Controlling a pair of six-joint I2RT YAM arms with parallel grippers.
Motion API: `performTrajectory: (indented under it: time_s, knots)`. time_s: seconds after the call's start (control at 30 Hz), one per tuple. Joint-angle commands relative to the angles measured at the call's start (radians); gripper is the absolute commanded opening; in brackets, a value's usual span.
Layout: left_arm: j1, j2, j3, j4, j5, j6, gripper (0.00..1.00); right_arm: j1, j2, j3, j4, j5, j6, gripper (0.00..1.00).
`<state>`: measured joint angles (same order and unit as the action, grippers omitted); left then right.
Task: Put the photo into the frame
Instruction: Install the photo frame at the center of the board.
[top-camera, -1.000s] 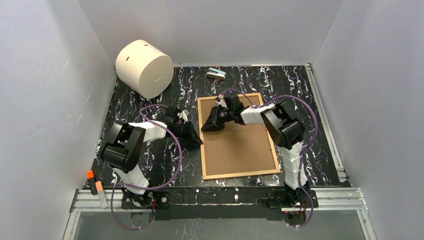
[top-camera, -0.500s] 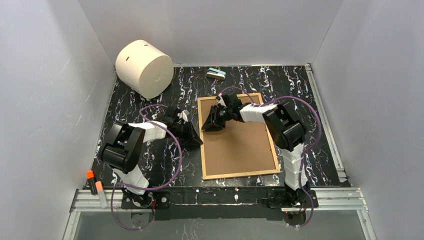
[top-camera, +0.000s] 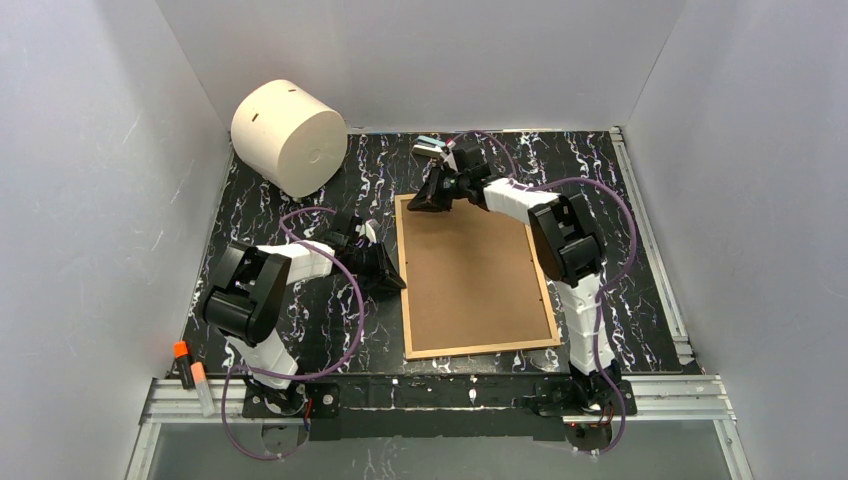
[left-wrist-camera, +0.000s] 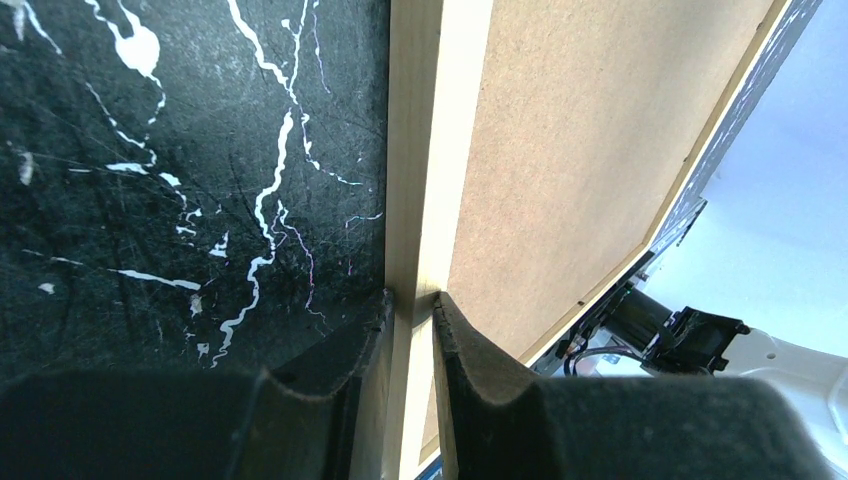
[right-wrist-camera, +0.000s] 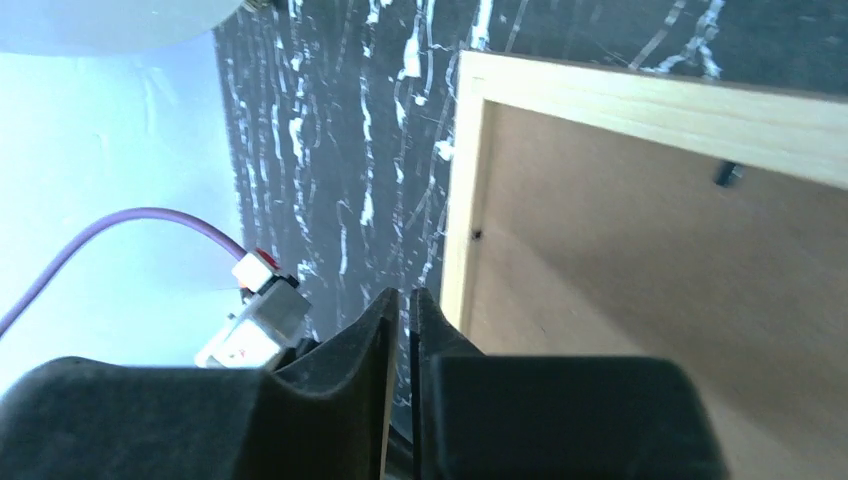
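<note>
Top view: the frame (top-camera: 475, 280), a large rectangular picture frame with thin light-wood rails, lies back side up with plain brown fibreboard showing. It sits mid black white-veined marble desk (top-camera: 640, 250), long sides running away from the arm bases. The left gripper (top-camera: 388, 278) is at the frame's left rail, roughly halfway along; jaw gap not readable from up here. The right gripper (top-camera: 420, 200) is at the frame's far-left corner, arm stretched along the far side; its jaws look narrow. Also there: a big cream cylinder (top-camera: 290, 135) far left, well apart from the frame. A small grey-teal block (top-camera: 430, 147) sits at the far edge just beside the right wrist, and two orange-capped markers (top-camera: 190, 368) are on the near-left rail. Left wrist view: the jaws are clamped on the frame (left-wrist-camera: 415, 150), narrow gap filled by the wood rail. One of the fingers (left-wrist-camera: 345, 350) is on the desk (left-wrist-camera: 150, 200) side and the other on the fibreboard side, both touching the rail. The rail runs straight up from between the tips. Right wrist view: the jaws are nearly together, only a thin slit, nothing seen between them. The fingertips (right-wrist-camera: 385, 310) hang over bare desk (right-wrist-camera: 330, 150), just beside the outer face of the frame (right-wrist-camera: 650, 250) rail; can't tell if they touch it. The frame corner is up ahead of the tips. A small black clip (right-wrist-camera: 728, 175) sits on the fibreboard by the far rail.
</note>
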<state>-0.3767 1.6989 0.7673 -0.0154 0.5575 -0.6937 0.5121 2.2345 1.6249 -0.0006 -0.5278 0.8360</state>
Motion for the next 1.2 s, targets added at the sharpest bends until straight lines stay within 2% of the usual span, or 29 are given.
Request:
performTrajectory:
  time_s: [0.0, 0.1, 0.27, 0.53, 0.7, 1.03, 1.17]
  knots:
    - [-0.007, 0.083, -0.057, -0.159, -0.274, 0.095, 0.18, 0.017, 0.081, 0.094, 0.089, -0.103, 0.06, 0.14]
    - [-0.007, 0.085, -0.053, -0.164, -0.279, 0.099, 0.18, 0.018, 0.12, 0.117, 0.132, -0.136, 0.095, 0.1]
    - [-0.007, 0.092, -0.049, -0.17, -0.284, 0.102, 0.18, 0.019, 0.161, 0.128, 0.151, -0.173, 0.117, 0.11]
    - [-0.007, 0.105, -0.037, -0.173, -0.289, 0.114, 0.18, 0.017, 0.211, 0.123, 0.072, -0.062, 0.098, 0.14]
    - [-0.007, 0.104, -0.036, -0.192, -0.299, 0.126, 0.18, 0.0, 0.209, 0.07, 0.083, -0.021, 0.126, 0.13]
    - [-0.005, 0.096, -0.039, -0.192, -0.308, 0.126, 0.18, -0.011, 0.203, 0.048, 0.002, -0.009, 0.047, 0.12]
    - [-0.005, 0.093, -0.042, -0.192, -0.309, 0.126, 0.18, -0.01, 0.212, 0.067, -0.084, 0.006, -0.011, 0.12]
